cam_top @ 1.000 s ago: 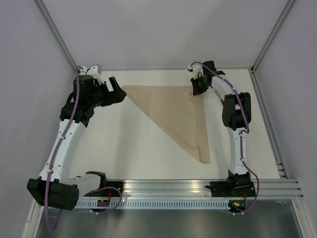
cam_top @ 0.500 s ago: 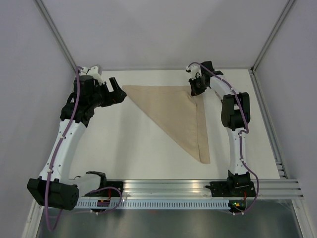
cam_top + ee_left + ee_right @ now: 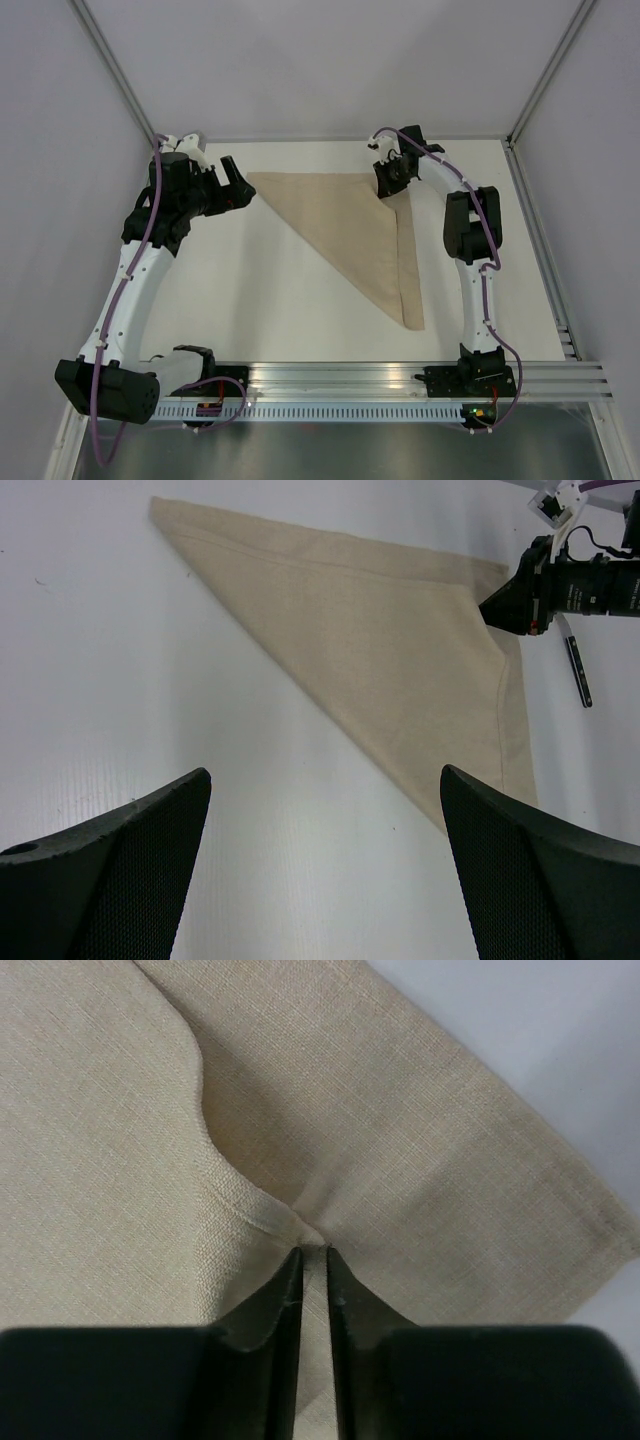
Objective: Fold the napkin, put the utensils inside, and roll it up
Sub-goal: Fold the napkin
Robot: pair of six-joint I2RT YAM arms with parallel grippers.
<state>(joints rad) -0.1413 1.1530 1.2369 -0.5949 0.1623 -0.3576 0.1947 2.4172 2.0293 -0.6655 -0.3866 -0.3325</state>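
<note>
Napkin (image 3: 360, 235) lies folded in a triangle, mid-frame on the desk (image 3: 250, 290). Right pincer (image 3: 388, 185), upper right, nips a pucker at its corner. Left pincer (image 3: 238, 183) gapes wide, upper left.

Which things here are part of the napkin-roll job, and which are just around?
Job: napkin, folded to a triangle; one dark utensil beside it; right gripper, fingers pinching the napkin; left gripper, open.
Not job: metal rail at the near edge; enclosure walls.
</note>
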